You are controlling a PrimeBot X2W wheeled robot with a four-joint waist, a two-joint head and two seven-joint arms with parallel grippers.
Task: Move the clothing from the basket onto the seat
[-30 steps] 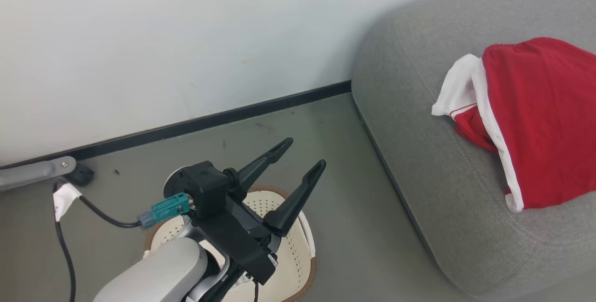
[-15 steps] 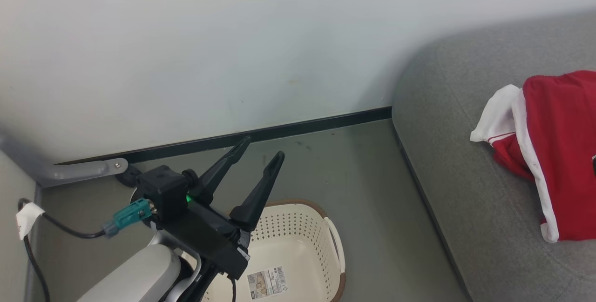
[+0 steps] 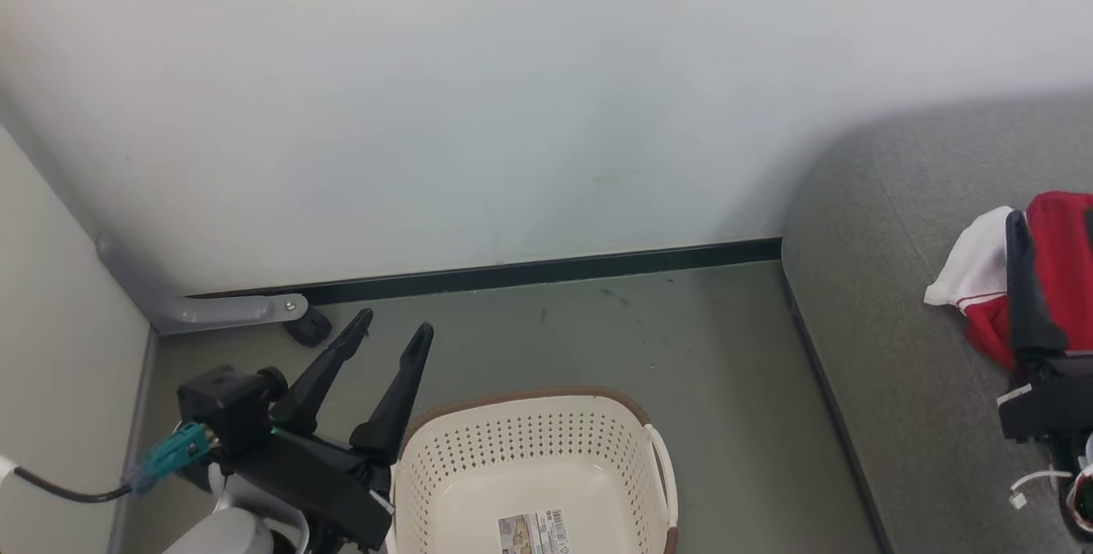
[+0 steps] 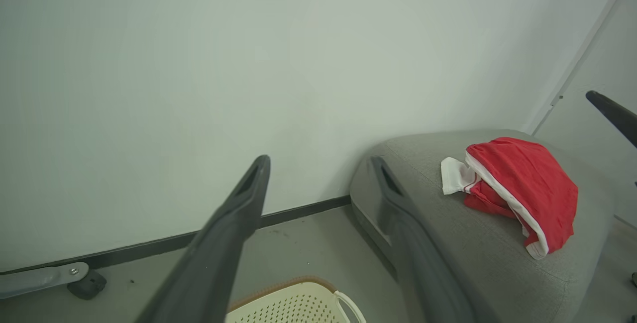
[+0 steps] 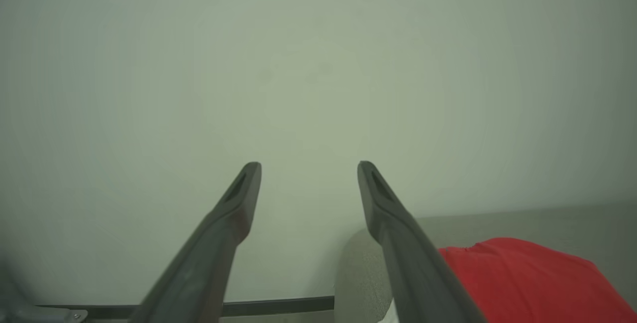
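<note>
1. Left tool [image 3: 394, 323]: nearest the camera at the lower left of the head view. Its two dark fingers are spread with nothing between them. A teal plug [image 3: 171, 451] with a black cable sits at its wrist.

2. Cream-white perforated plastic basket with brown rim [image 3: 529, 396]: on the grey-green floor [image 3: 726, 383] just beside the left tool. A printed sticker [image 3: 534, 531] with a barcode is stuck on the basket's inner floor (lettering too small to read). No other writing or brand can be made out.

3. Right tool [image 5: 308, 165]: fingers spread and bare in its own wrist view. In the head view one finger rises at the right edge, in front of the garment; contact cannot be told.

4. Bright red fabric clothing with white trim [image 4: 522, 183]: heaped on the large grey woven-fabric sofa [image 4: 448, 243], well apart from the basket.

5. Views compared: the head view cuts the heap off at its right edge, while the left wrist view takes in the whole heap and a white panel at its left end. The sticker is legible as a sticker from the head view; the left wrist view catches just the basket's far rim.

6. Beyond: a black skirting strip [image 3: 546, 268] along a plain white wall [image 3: 512, 93], with a grey metal bracket [image 3: 239, 311] at its foot.
</note>
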